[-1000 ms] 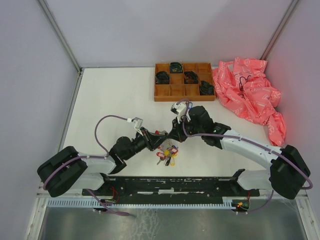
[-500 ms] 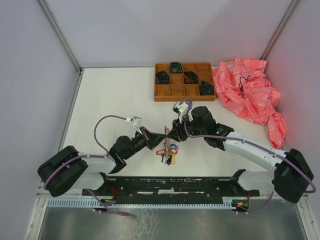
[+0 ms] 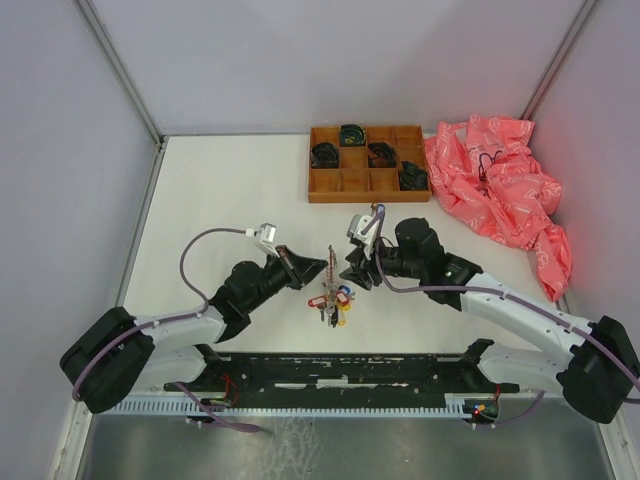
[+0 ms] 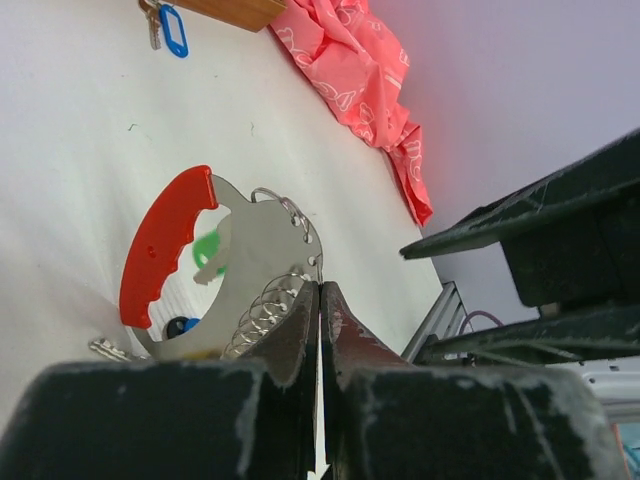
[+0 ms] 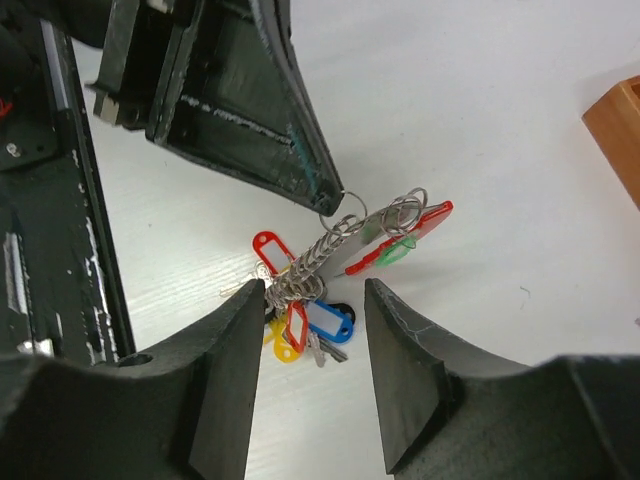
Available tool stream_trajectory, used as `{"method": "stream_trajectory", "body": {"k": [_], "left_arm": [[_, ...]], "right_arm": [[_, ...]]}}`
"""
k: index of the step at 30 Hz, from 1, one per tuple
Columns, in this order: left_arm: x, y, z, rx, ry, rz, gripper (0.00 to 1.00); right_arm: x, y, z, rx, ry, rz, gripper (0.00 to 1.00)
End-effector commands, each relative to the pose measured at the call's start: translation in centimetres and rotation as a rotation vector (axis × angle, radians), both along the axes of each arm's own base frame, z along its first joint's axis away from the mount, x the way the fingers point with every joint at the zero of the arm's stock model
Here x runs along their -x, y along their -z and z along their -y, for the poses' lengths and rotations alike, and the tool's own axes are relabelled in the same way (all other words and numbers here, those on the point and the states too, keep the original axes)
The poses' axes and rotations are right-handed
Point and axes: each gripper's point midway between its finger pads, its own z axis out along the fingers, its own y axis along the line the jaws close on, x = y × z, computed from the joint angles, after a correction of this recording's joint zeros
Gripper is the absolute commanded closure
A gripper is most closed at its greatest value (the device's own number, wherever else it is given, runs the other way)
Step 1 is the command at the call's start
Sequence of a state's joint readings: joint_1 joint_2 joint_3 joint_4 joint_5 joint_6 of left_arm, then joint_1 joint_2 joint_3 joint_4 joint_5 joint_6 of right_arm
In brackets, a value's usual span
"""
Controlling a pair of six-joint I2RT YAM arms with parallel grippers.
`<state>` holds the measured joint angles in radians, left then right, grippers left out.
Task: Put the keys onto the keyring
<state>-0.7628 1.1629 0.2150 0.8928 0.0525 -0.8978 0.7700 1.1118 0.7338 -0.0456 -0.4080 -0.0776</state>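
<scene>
Our left tool (image 3: pixel 322 266) is closed on the keyring (image 5: pixel 326 247) and holds it up. The keys (image 5: pixel 318 322) hang below it in a bunch, long axis about vertical, over the counter (image 3: pixel 220 200). The right tool (image 5: pixel 317 290), jaws apart, faces the bunch from just beside, on its right.

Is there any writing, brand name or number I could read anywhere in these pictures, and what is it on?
No text is legible in any view.
pink plastic wrap: white printed marks, too blurred to read.
key tags: label windows too small to read.
wooden tray: no lettering visible.
</scene>
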Motion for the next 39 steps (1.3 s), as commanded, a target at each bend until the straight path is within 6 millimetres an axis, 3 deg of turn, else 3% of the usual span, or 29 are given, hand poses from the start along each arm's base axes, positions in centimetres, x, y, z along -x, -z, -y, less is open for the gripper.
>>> {"method": "stream_trajectory", "body": {"k": [1,8,15,23,39], "left_arm": [[-1.0,-2.7,0.3,0.070,-0.032,-0.074,0.97],[-1.4,-3.1,-0.1,0.122,-0.062,-0.270,0.97],[-1.6,-3.9,-0.4,0.180,-0.095,-0.341,0.97],[-1.8,-4.6,-1.2,0.214,-0.148,-0.366,0.97],[-2.1,-5.6,-1.3,0.289,-0.167,-0.392,0.97]], "right_arm": [[0.0,-1.2,-0.7,0.001,-0.130,0.218,0.47],[-1.4,-1.6,-2.0,0.075,-0.150,0.443,0.48],[-2.0,-0.9,-3.9,0.113,-0.150,0.537,0.55],[-2.2,-0.6,-4.7,0.098,-0.139,0.552,0.66],[-2.9,1.9,-5.4,0.127,-0.118,0.554,0.66]]}}
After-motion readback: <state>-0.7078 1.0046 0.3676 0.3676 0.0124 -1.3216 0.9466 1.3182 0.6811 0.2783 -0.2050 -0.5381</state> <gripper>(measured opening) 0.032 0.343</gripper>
